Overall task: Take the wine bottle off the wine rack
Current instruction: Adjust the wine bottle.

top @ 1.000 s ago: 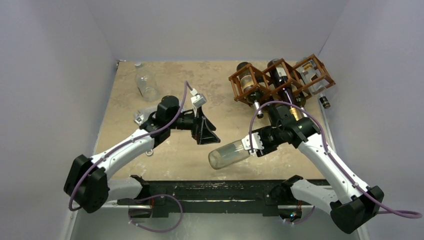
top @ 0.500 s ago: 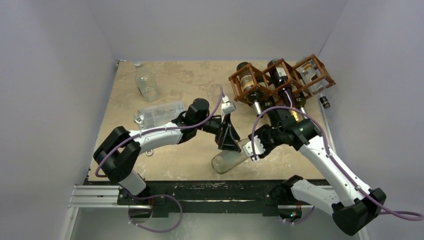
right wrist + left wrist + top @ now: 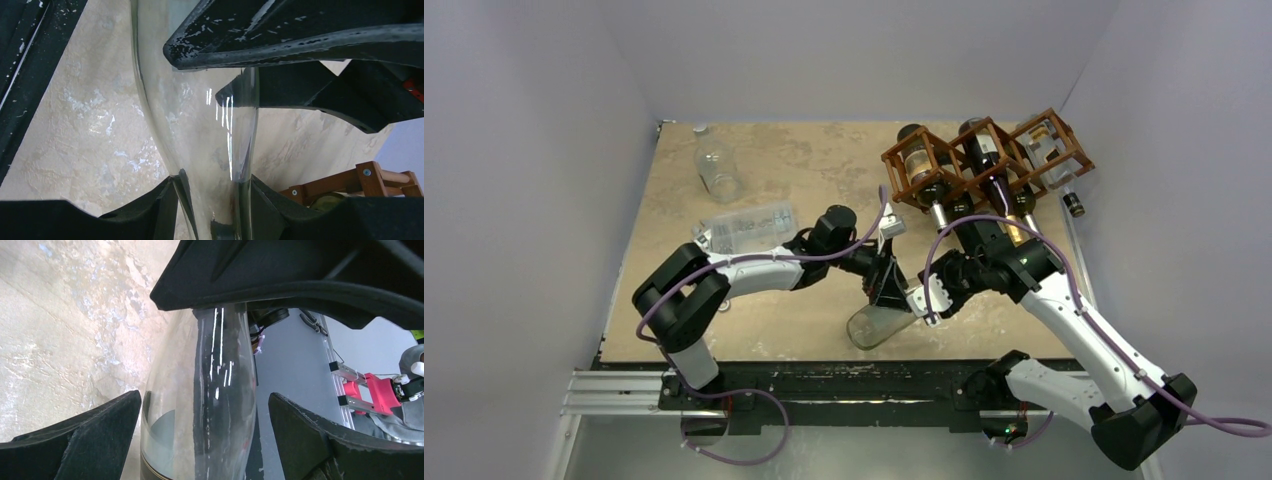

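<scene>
Inspected beige mottled table (image 3: 804, 170), closed in by grey walls on three sides. Found bottle (image 3: 876, 326) out of rack (image 3: 984, 160) and well apart from it, lying aslant low over the near middle of the table, base toward the front edge. Unable to tell whether touching the surface. Noted clear glass, smooth and glossy.

Found right gripper (image 3: 921, 300) pinching the neck end, fingers (image 3: 165, 215) pressed to the glass on both sides in the right wrist view. Found left gripper (image 3: 887, 288) spread wide astride the body, with a gap visible on at least one side in the left wrist view; no grip there yet.

Noted other bottles (image 3: 921, 160) lodged in the rack at far right. Noted box (image 3: 746, 228) and jar (image 3: 716, 168) at far left, well apart from the work.

Judged removal from the rack as done, with a handover or second hold now in hand. Next move, as judged: squeeze left gripper onto the body before any release by the right, or lower the bottle flat to the table. Flagged risk of slip on smooth glass under a one-ended hold.
</scene>
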